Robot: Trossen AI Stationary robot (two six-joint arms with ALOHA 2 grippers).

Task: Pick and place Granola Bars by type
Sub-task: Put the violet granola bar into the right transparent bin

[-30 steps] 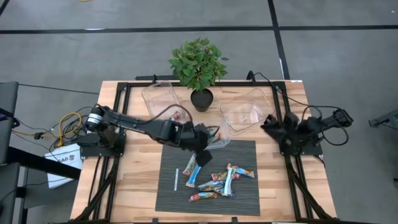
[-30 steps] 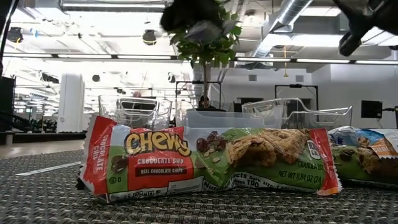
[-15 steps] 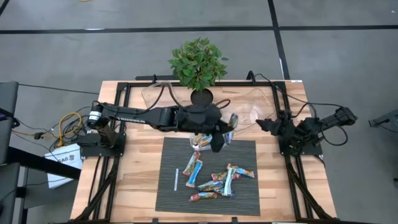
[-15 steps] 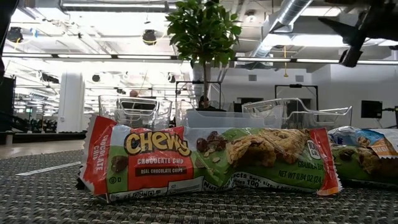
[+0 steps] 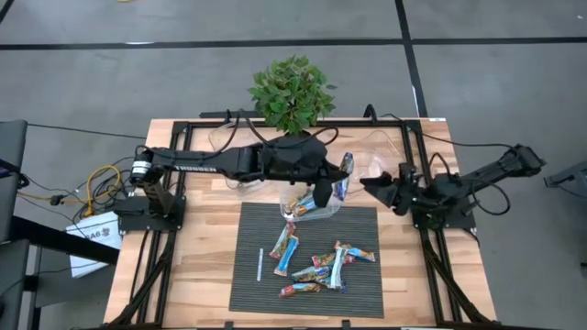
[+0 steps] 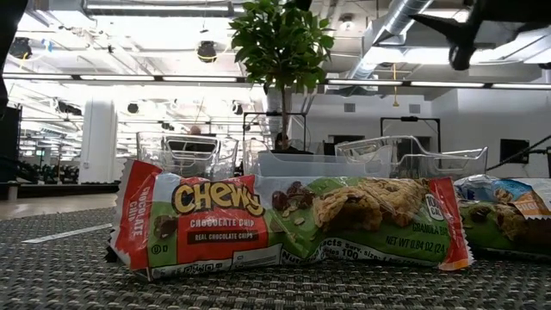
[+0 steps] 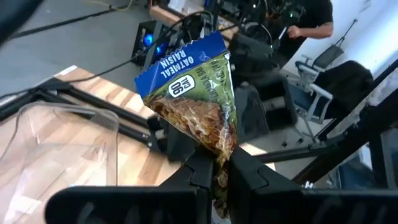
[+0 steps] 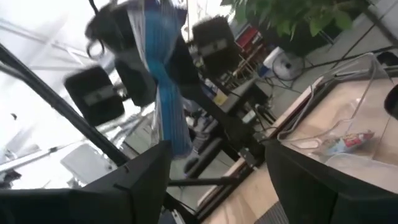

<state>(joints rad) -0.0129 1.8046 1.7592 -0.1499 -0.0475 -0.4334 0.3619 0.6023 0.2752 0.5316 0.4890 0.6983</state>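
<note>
A granola bar [image 5: 343,174] in a blue-and-green wrapper hangs in the air over the table's far middle, with my left gripper [image 5: 327,188] shut on it. From the right, my right gripper [image 5: 378,188] faces it, open and apart from it; its wrist view shows the bar [image 8: 165,87] ahead of the open fingers [image 8: 146,177]. Several more bars [image 5: 316,261] lie flat on the dark mat [image 5: 362,293]. One Chewy bar [image 6: 284,226] fills the low view. Two bars lie in a clear bin [image 5: 316,213] at the mat's far edge. My left gripper pinches the bar's middle between its two fingers [image 7: 198,171]. The fingers reach out nearly level from the table's left side. The bar sticks out past the fingertips, blue end [image 7: 180,59] farthest away, lifted clear of table and bins.
A potted plant [image 5: 292,96] stands at the far middle. Clear bins sit at the far left [image 5: 229,139] and far right [image 5: 371,158]; the left one holds one bar. A thin white stick [image 5: 260,264] lies on the mat's left part.
My left gripper has swung from above the mat's far edge toward the table's right and far side, rising and tipping from pointing down to nearly level, carrying the bar. My right gripper has reached out from its base toward the table's left, toward the bar.
</note>
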